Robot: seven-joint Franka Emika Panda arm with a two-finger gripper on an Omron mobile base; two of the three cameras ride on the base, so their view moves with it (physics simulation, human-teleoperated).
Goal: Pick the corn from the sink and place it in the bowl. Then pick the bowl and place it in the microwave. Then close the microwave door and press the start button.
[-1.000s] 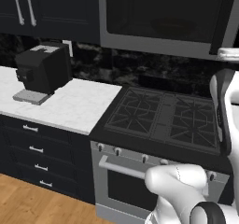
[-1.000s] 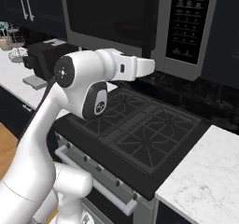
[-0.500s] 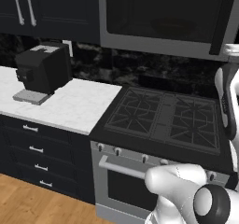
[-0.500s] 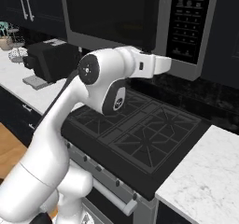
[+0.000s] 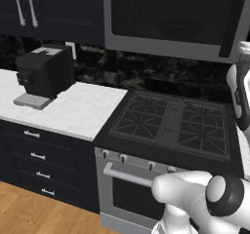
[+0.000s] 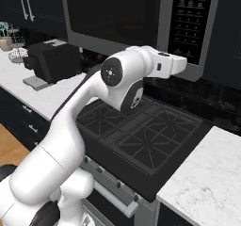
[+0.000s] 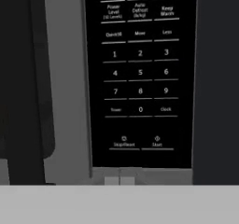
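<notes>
The microwave point(image 6: 117, 20) is built in above the stove, and its door point(image 5: 171, 13) with the dark glass window stands shut. In the hand view its black keypad point(image 7: 140, 73) faces me close up, with the Start button point(image 7: 157, 142) low on the right. My gripper point(image 7: 119, 180) is shut with nothing in it, its two tips pressed together just below the keypad. In the right base view the gripper point(image 6: 182, 66) hovers at the lower left corner of the control panel point(image 6: 190, 22). The corn, the bowl and the sink are out of view.
A black gas stove point(image 6: 141, 135) lies under the arm. A black coffee machine point(image 5: 44, 72) stands on the white marble counter point(image 5: 73, 111) to the left. More marble counter point(image 6: 207, 182) lies to the right. Dark cabinets point(image 5: 49, 9) hang beside the microwave.
The arm has swung to the right, carrying the shut gripper along the microwave's front to the control panel. Nothing else has moved.
</notes>
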